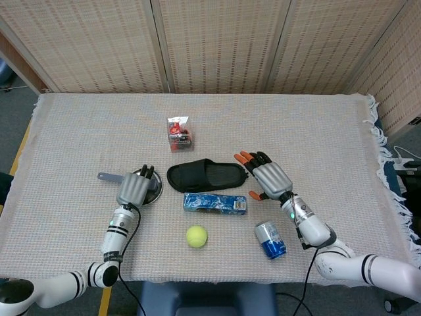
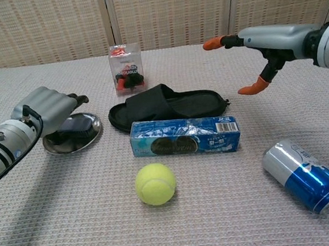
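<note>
Lower left of the head view: left hand point(image 1: 135, 187) palm down over a shallow metal dish point(image 2: 89, 133), fingers apart and stretched forward, apparently gripping nothing. Inside the dish, a dark brush point(image 2: 71, 128), lying flat and probably kept from sliding by the rim; at the dish's left edge in the head view, a grey handle point(image 1: 105, 176) poking out. Right of centre: right hand point(image 1: 268, 179) raised clear of the worktop point(image 1: 79, 131), orange-tipped fingers spread, empty, just beyond the heel end of a black slipper point(image 1: 207, 176). Directly below the slipper, a blue biscuit packet point(image 1: 215, 203), flat on its long side and so steady. Lower still, a yellow tennis ball point(image 1: 196, 236), held in place only by the woven cloth. At lower right, a blue can point(image 1: 270, 239) tipped on its side, likely free to roll. Above the slipper, a small clear packet point(image 1: 178, 133) with red contents, upright. By count: two hands, and one each of dish, brush, slipper, biscuit packet, ball, can and clear packet.
</note>
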`<control>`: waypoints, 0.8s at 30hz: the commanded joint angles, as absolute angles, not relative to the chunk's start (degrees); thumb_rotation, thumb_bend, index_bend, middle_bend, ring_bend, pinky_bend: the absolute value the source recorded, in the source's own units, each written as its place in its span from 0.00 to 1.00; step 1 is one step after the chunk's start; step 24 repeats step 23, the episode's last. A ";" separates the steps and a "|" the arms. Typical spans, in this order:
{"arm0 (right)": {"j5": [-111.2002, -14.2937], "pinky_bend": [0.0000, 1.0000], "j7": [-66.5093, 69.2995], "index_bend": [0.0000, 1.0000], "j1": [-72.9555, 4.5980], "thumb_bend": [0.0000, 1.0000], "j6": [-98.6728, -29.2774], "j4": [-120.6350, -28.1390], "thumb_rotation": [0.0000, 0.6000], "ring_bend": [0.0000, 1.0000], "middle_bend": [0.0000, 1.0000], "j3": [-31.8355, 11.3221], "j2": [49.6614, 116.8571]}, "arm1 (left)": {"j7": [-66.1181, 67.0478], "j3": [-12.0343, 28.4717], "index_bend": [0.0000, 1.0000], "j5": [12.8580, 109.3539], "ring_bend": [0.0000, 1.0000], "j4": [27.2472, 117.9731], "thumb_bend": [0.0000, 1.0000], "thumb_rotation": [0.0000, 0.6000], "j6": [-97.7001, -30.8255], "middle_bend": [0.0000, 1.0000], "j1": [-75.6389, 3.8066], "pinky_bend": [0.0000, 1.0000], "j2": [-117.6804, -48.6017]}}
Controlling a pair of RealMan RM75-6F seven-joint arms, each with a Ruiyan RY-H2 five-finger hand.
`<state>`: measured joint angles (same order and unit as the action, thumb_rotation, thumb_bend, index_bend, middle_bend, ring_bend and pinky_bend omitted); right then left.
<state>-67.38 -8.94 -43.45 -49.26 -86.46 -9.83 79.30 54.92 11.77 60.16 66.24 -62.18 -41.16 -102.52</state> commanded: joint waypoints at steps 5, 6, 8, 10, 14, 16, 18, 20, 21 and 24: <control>-76.46 0.00 -13.13 0.00 -33.77 0.18 -62.11 -93.65 1.00 0.00 0.00 -2.04 71.62 | 35.01 8.34 0.02 71.00 0.16 91.69 0.37 1.00 -66.83 0.00 -34.32 0.52 -83.27; -78.36 0.00 -13.71 0.00 -31.54 0.18 -64.94 -94.54 1.00 0.00 0.00 -0.27 70.55 | 28.42 7.06 0.01 73.33 0.09 94.39 0.37 1.00 -66.53 0.00 -32.84 0.40 -80.08; -82.92 0.00 -15.34 0.00 -26.15 0.17 -71.27 -94.78 1.00 0.00 0.00 4.27 68.72 | 11.35 3.34 0.00 80.88 0.00 97.67 0.36 1.00 -68.70 0.00 -28.66 0.14 -73.74; -86.37 0.00 -18.17 0.00 -21.33 0.17 -76.94 -91.86 1.00 0.00 0.00 7.75 68.83 | -0.33 -0.41 0.00 89.39 0.00 93.96 0.35 1.00 -75.05 0.00 -24.78 0.06 -71.25; -87.73 0.00 -18.14 0.00 -12.31 0.15 -84.69 -87.63 1.00 0.00 0.00 12.10 70.03 | -4.18 -5.97 0.00 91.97 0.00 83.51 0.34 1.00 -82.89 0.00 -16.59 0.04 -70.84; -86.44 0.00 -16.12 0.00 -9.26 0.15 -87.38 -87.68 1.00 0.00 0.00 11.83 70.10 | -0.90 -6.82 0.00 88.67 0.00 82.28 0.33 1.00 -83.69 0.00 -13.09 0.04 -71.26; -87.70 0.00 -15.76 0.00 -8.96 0.15 -88.07 -88.80 1.00 0.00 0.00 11.56 68.79 | 2.83 -7.05 0.00 87.72 0.00 80.94 0.31 1.00 -84.84 0.00 -11.04 0.03 -72.68; -89.52 0.00 -14.91 0.00 -8.68 0.15 -90.02 -87.91 1.00 0.00 0.00 10.47 69.07 | 6.68 -7.20 0.00 87.96 0.00 81.46 0.30 1.00 -85.01 0.00 -10.50 0.03 -72.99; -89.74 0.00 -14.00 0.00 -8.40 0.15 -89.91 -88.03 1.00 0.00 0.00 10.40 68.93 | 7.58 -6.85 0.00 88.42 0.00 81.84 0.30 1.00 -85.74 0.00 -10.25 0.03 -73.41; -89.82 0.00 -12.60 0.00 -8.19 0.14 -89.57 -88.78 1.00 0.00 0.00 10.11 68.41 | 8.78 -6.55 0.00 88.61 0.00 82.20 0.30 1.00 -86.53 0.00 -9.68 0.05 -73.47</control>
